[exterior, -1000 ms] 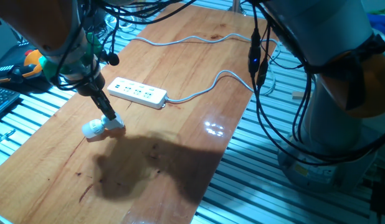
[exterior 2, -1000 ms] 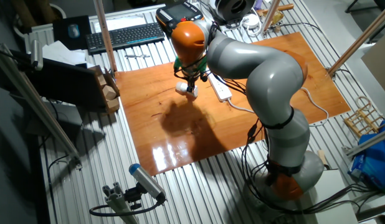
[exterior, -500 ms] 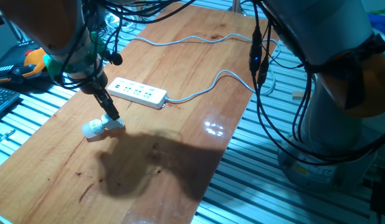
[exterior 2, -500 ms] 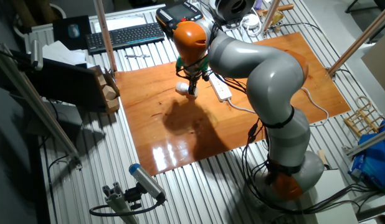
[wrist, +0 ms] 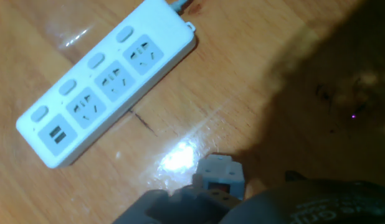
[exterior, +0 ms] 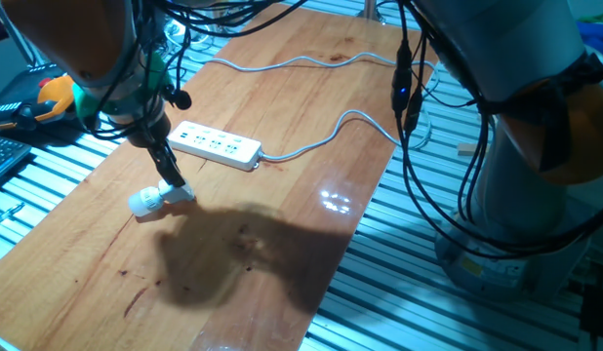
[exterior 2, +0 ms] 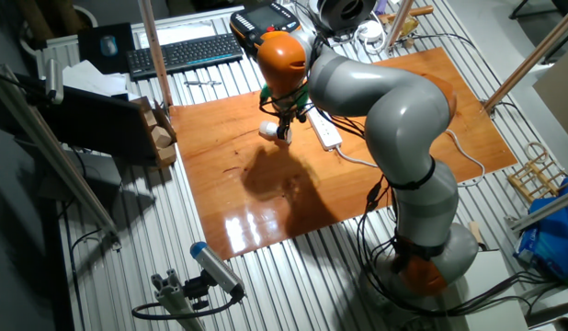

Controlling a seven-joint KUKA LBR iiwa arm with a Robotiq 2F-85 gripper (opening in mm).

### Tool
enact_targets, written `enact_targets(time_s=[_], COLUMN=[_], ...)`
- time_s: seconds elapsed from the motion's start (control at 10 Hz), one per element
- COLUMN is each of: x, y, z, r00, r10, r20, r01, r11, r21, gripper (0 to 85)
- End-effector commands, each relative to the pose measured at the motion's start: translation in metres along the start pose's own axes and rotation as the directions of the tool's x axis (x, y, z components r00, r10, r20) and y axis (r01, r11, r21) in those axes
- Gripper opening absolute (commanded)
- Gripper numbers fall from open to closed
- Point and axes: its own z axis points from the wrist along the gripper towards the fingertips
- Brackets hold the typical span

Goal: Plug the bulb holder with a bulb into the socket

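Note:
The socket (exterior: 216,145) is a long white power strip lying on the wooden table, with its grey cable (exterior: 321,141) running off to the right. The bulb holder (exterior: 170,195) lies on its side in front of the strip, its round white bulb (exterior: 140,204) pointing left. My gripper (exterior: 174,182) stands tilted right over the holder, fingertips at its top. The hand view shows the socket (wrist: 105,81) at upper left and the holder's plug end (wrist: 218,179) at the bottom edge, beside a dark blurred finger (wrist: 317,199). The jaw gap is not visible.
The table's left edge (exterior: 48,210) is close to the holder. A keyboard (exterior 2: 183,52) and other gear lie beyond the table's far side. Black cables (exterior: 404,97) hang from my arm over the right half of the table.
My gripper has shifted slightly sideways. The bulb holder and the socket stay where they were.

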Motion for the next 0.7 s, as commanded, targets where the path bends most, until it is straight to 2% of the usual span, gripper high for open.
enact_targets(time_s=[0.0, 0.2, 0.3, 0.4, 0.6], x=[0.001, 0.001, 0.001, 0.002, 0.004], y=[0.0, 0.001, 0.003, 0.004, 0.006], z=[0.001, 0.002, 0.006, 0.009, 0.015], r00=[1.0, 1.0, 1.0, 1.0, 1.0], r10=[0.002, 0.007, 0.008, 0.004, -0.008], r20=[0.0, 0.002, 0.004, 0.003, 0.016], r01=[-0.002, -0.007, -0.008, -0.004, 0.008], r11=[1.0, 1.0, 1.0, 1.0, 1.0], r21=[-0.006, -0.018, -0.022, -0.027, -0.007], gripper=[51.0, 51.0, 68.0, 68.0, 68.0])
